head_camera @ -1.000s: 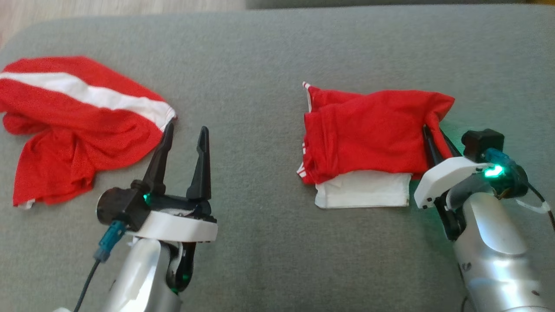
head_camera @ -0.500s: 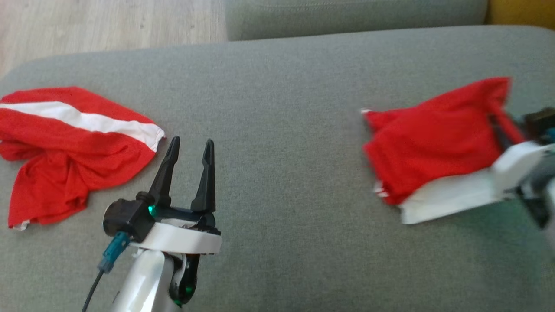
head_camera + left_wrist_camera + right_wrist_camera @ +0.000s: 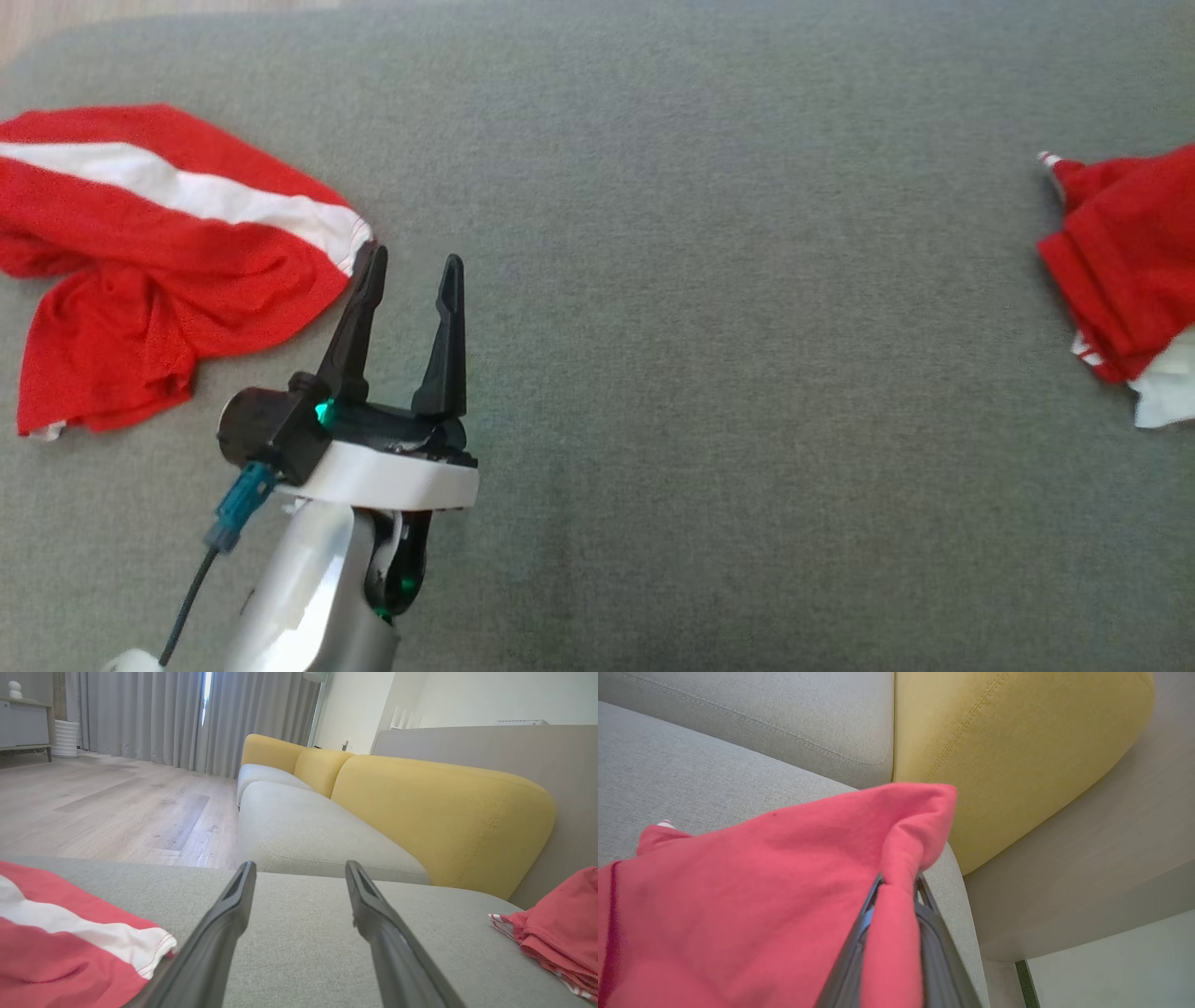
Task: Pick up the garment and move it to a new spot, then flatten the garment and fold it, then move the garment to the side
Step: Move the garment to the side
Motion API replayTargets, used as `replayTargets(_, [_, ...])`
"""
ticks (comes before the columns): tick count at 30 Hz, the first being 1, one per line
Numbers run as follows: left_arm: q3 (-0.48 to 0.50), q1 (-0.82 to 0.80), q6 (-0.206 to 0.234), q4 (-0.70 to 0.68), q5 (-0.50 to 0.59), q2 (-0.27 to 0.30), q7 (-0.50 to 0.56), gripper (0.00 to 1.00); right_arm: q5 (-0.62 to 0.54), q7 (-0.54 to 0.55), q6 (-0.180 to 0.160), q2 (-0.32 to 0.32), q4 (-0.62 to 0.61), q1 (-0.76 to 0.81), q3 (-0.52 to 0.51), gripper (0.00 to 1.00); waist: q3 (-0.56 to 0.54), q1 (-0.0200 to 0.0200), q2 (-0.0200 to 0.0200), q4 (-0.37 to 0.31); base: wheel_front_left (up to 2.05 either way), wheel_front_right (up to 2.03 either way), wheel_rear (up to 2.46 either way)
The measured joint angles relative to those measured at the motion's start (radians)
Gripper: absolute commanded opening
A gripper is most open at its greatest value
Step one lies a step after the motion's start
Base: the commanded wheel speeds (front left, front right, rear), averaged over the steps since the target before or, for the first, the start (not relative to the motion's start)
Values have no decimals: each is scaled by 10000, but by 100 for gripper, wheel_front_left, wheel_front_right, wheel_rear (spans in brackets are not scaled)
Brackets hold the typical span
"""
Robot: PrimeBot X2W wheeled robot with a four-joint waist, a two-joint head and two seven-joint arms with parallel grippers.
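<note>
Right gripper (image 3: 899, 883) pinches the garment (image 3: 761, 882), apparently at its edge; left gripper (image 3: 413, 261) spread

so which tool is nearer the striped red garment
Left. The left tool sits open beside the striped garment, one fingertip at its white edge. The right tool is far off, clamped on the folded garment.

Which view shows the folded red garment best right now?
Right wrist view: the folded red garment spreads across the frame, with a bunched fold pinched by the right gripper. Head view catches its left part at the frame's right edge; left wrist view shows a corner at lower right.
</note>
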Motion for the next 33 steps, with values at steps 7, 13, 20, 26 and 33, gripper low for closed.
replayTargets(7, [0, -4, 0, -10, -2, -6, 0, 100, -477, -268, 0, 102, 591, -236, -568, 0, 329, 0, 0, 122, 0, 0, 0])
replayTargets(13, [15, -117, 0, -10, 0, -12, 0, 100, -740, -466, 0, 385, 853, -410, -890, 20, 378, 0, 0, 62, 0, 0, 0])
replayTargets(20, [98, -186, 0, 56, 15, -17, 0, 100, -961, -890, 0, 976, 777, -458, -1398, 100, 58, -1, 0, -77, 0, 0, 0])
replayTargets(26, [443, -91, 0, 38, 35, -17, 0, 100, -957, -1308, 0, 1825, -113, -457, -1488, 100, -450, -2, 0, -247, 0, 0, 0])
replayTargets(33, [1030, 424, 0, -167, 138, -17, 0, 100, -596, -1423, 0, 2932, -1716, -355, -1553, 100, -1263, -2, 0, -442, 0, 0, 0])
